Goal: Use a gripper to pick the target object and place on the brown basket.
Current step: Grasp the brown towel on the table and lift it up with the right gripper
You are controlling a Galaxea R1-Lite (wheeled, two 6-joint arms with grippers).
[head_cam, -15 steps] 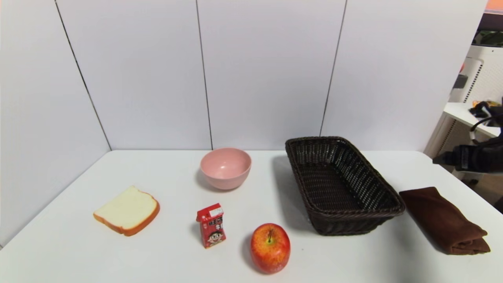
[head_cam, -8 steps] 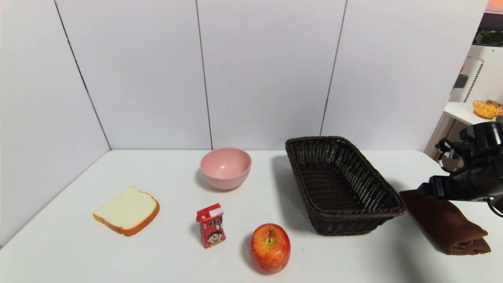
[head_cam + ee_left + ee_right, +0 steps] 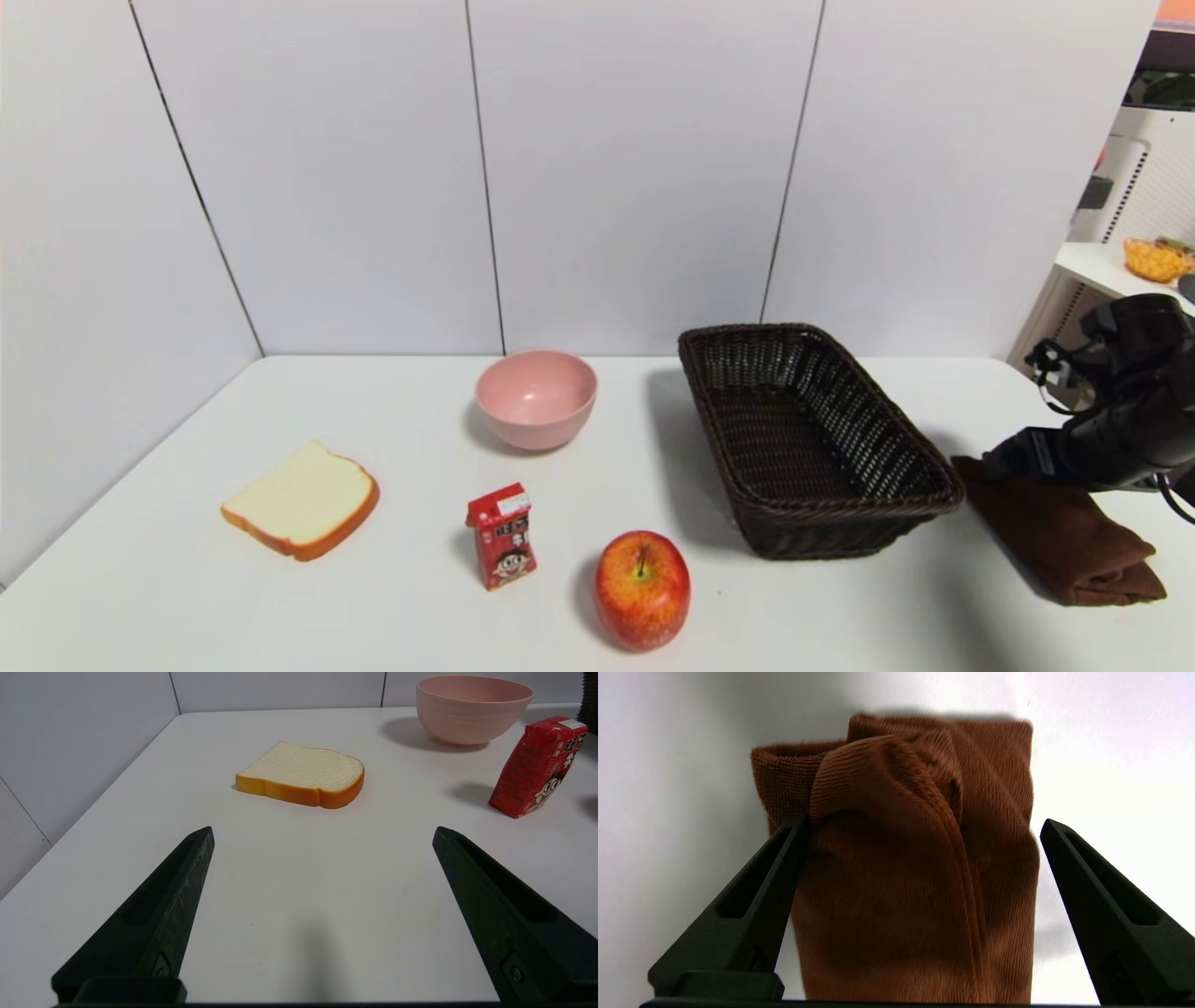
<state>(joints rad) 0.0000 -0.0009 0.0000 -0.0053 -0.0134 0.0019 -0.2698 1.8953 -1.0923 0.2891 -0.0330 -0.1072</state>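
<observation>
The dark-brown folded towel (image 3: 1074, 546) lies on the white table right of the brown wicker basket (image 3: 934, 471), which holds nothing. My right gripper (image 3: 1001, 460) hangs low over the towel's far end, near the basket's right rim. In the right wrist view the right gripper (image 3: 923, 826) is open, its jaws straddling the towel (image 3: 915, 882), one finger (image 3: 784, 858) against the cloth's edge. My left gripper (image 3: 322, 830) is open and empty above bare table, out of the head view.
A pink bowl (image 3: 536, 397) stands left of the basket. A bread slice (image 3: 301, 499), a red drink carton (image 3: 502, 534) and a red apple (image 3: 642, 588) lie across the front. The table's right edge is just beyond the towel.
My right arm has come down and forward from the right edge of view onto the towel's far end. The towel and the other things have not moved.
</observation>
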